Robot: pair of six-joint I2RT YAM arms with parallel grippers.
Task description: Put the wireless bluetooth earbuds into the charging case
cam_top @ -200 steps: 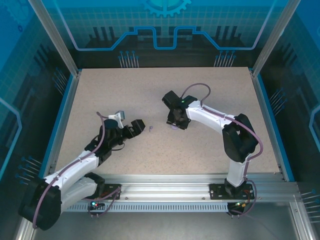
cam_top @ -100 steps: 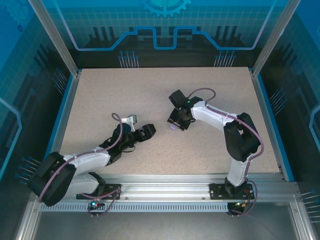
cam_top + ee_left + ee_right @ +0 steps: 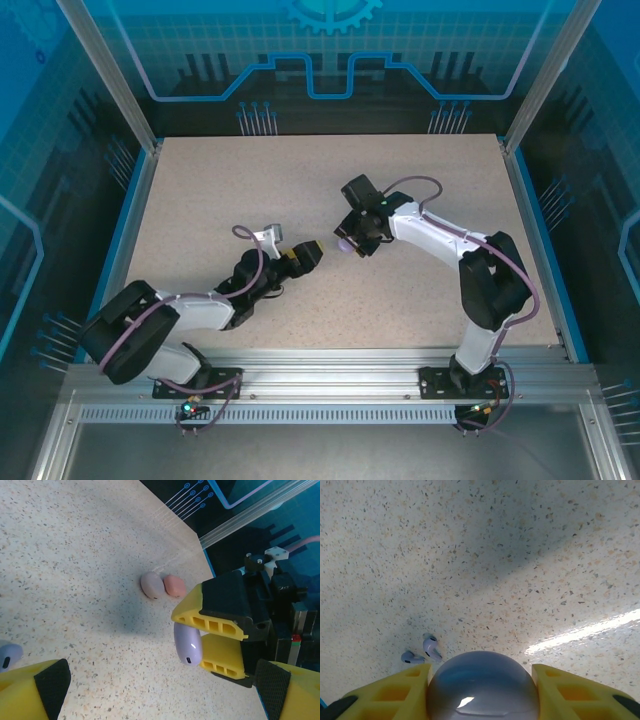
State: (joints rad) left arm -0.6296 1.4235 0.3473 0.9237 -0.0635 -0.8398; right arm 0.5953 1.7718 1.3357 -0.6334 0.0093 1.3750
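Note:
My right gripper is shut on a pale purple charging case, holding it just above the table. In the right wrist view the case sits between the yellow fingers. Two purple earbuds lie on the table just beyond it, to the left. My left gripper is open, low over the table and close to the left of the case. In the left wrist view the held case hangs ahead of the open left gripper, and one purple earbud lies at the left edge.
A pale pink case and a coral case lie side by side on the speckled table, beyond the held case. Blue rails and glass walls border the table.
My left arm has reached right, bringing its open gripper over the spot where an earbud lay, close to the case. The right gripper shifted slightly with the case still held.

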